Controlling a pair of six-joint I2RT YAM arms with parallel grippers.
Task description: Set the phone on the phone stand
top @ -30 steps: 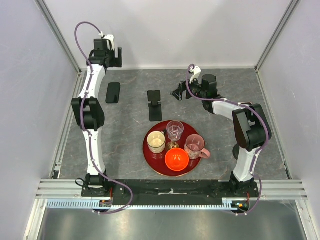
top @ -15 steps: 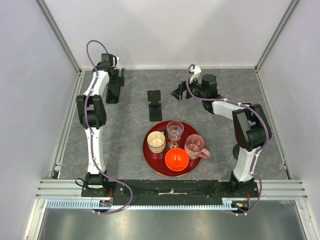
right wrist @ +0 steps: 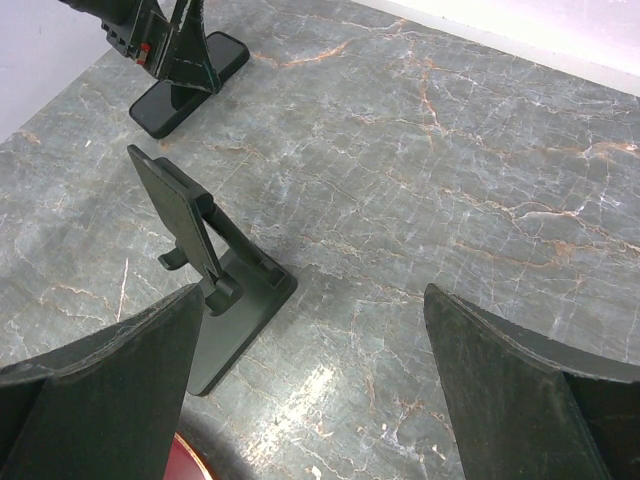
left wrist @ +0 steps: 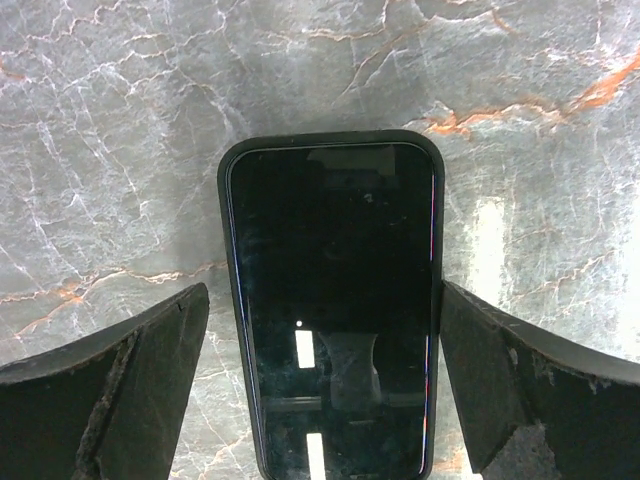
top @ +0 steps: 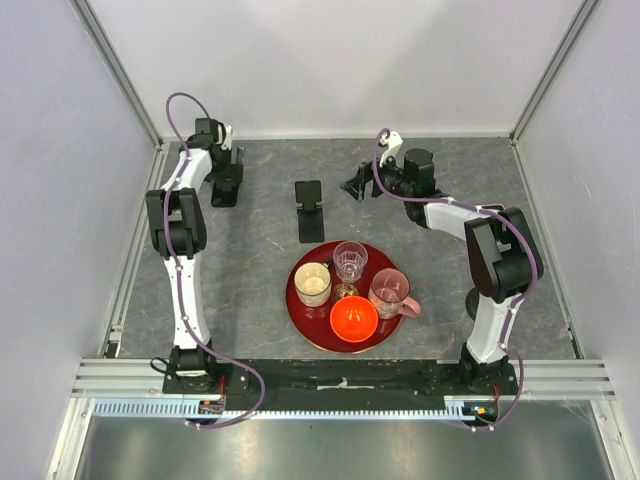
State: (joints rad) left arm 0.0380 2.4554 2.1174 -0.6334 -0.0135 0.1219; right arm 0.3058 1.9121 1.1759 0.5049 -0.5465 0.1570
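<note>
Top, left-wrist and right-wrist views. The phone (left wrist: 330,220) lies flat, screen up, at the far left of the grey marble table (top: 260,260). The left end effector (left wrist: 322,300) hangs over it, its 2 fingers (left wrist: 130,390) spread wide and straddling the phone's long edges without clamping it. The phone stand (top: 310,210), a black folding type, stands mid-table, well apart from the phone. The right end effector (right wrist: 310,330) is wide open and holds nothing, near the stand.
</note>
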